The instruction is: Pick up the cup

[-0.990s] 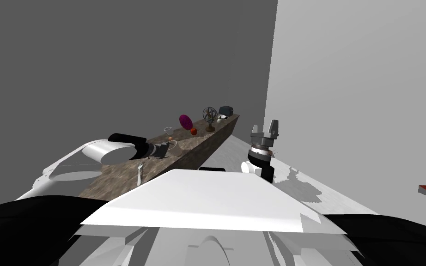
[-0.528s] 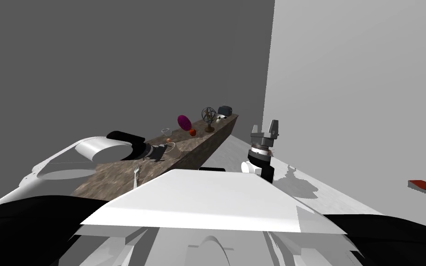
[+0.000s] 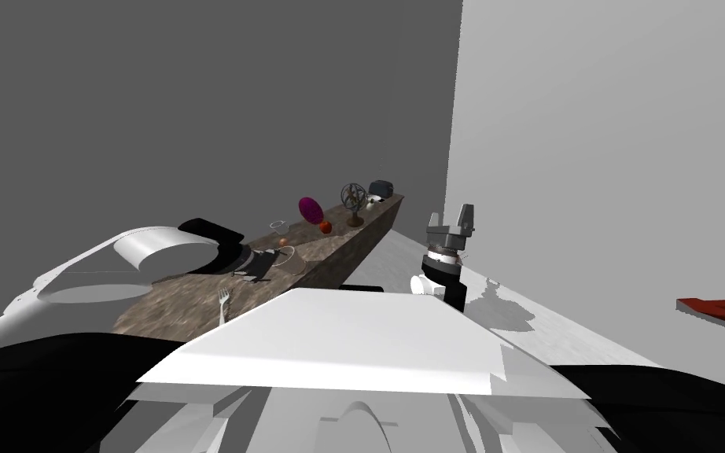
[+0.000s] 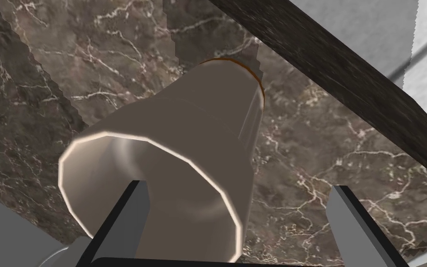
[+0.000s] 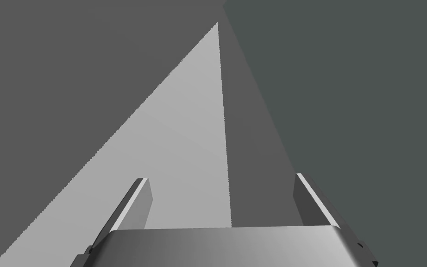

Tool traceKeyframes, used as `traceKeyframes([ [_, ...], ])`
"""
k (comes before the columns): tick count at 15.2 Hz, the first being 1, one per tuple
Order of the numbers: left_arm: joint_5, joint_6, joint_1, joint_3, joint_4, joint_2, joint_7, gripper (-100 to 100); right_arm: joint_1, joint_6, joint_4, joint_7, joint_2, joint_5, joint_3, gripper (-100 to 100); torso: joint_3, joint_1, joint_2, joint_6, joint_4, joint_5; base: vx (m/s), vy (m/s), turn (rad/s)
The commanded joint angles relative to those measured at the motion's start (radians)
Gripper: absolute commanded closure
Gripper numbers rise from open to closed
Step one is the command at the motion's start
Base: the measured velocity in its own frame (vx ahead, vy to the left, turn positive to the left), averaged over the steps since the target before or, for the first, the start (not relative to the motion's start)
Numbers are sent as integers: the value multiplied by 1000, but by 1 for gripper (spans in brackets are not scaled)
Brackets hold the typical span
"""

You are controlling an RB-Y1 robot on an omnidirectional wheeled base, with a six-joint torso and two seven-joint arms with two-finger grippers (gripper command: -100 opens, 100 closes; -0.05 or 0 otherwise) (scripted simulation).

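A beige cup (image 4: 180,153) stands on the brown marble counter (image 4: 328,153), its wide mouth towards my left hand. My left gripper (image 4: 238,187) is open at the cup's rim. One finger (image 4: 127,218) is inside the mouth, and the other finger (image 4: 354,222) stands outside with a gap to the cup's wall. In the head view the cup (image 3: 291,260) is near the counter's front edge, just ahead of the left gripper (image 3: 263,263). My right gripper (image 3: 451,220) is raised to the right of the counter, open and holding nothing.
Along the counter (image 3: 180,303) lie a fork (image 3: 224,303), a clear glass (image 3: 278,228), a small orange thing (image 3: 283,241), a purple ball (image 3: 310,209), a red fruit (image 3: 325,226), a ringed sphere ornament (image 3: 355,200) and a dark box (image 3: 381,189). A red edge (image 3: 723,311) juts in at far right.
My head view has drifted, so everything on the counter slides a little left and down. The left hand stays at the cup. The right arm has not moved.
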Motion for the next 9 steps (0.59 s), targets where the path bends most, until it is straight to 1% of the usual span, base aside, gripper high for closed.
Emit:
traceKeyframes([
  [1, 11, 29, 1, 6, 0, 8, 2, -100, 0, 0, 0, 0, 0, 0, 0, 0, 0, 0, 0, 0, 0, 0, 32, 9, -37],
  [3, 26, 59, 1, 14, -1, 19, 7, -100, 0, 0, 0, 0, 0, 0, 0, 0, 0, 0, 1, 0, 0, 0, 24, 7, -25],
  [4, 18, 41, 4, 11, -2, 12, 3, -100, 0, 0, 0, 0, 0, 0, 0, 0, 0, 0, 1, 0, 0, 0, 14, 4, -10],
  [5, -11, 21, 6, -12, 24, 1, -13, -100, 0, 0, 0, 0, 0, 0, 0, 0, 1, 0, 1, 0, 0, 0, -5, -4, -60],
  [6, -19, 15, 6, -19, 31, -2, -18, -100, 0, 0, 0, 0, 0, 0, 0, 0, 1, -1, 2, 0, 0, 0, -26, -9, -88],
  [8, -49, -10, 7, -44, 58, -14, -35, -100, 0, 0, 0, 0, 0, 0, 0, 0, 2, -1, 4, 0, 1, 0, -41, -13, -87],
  [9, -32, 6, 7, -29, 44, -7, -24, -100, 0, 0, 0, 0, 0, 0, 0, 0, 3, -1, 5, 0, 1, 0, -28, -9, -36],
])
